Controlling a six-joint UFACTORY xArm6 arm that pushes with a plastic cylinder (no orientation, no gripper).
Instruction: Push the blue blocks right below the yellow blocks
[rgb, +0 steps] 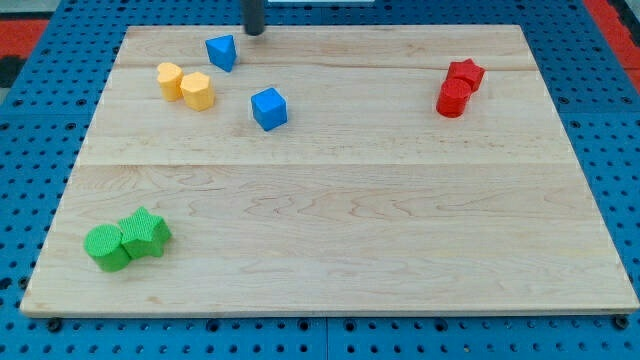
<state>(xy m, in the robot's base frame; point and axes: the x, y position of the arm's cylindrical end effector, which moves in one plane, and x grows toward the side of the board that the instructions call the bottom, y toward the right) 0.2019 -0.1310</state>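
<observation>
Two yellow blocks sit touching at the view's upper left: a yellow block (170, 78) and a yellow hexagonal block (197, 90) to its right. A blue triangular block (222, 51) lies just up and right of them. A blue cube (268, 108) lies to the right of the yellow pair, slightly lower. My tip (254, 32) is at the board's top edge, just up and right of the blue triangular block, apart from it.
A red star block (465, 73) and a red cylinder (452, 98) touch at the upper right. A green cylinder (106, 247) and a green star block (146, 233) touch at the lower left. The wooden board (330, 220) lies on a blue pegboard.
</observation>
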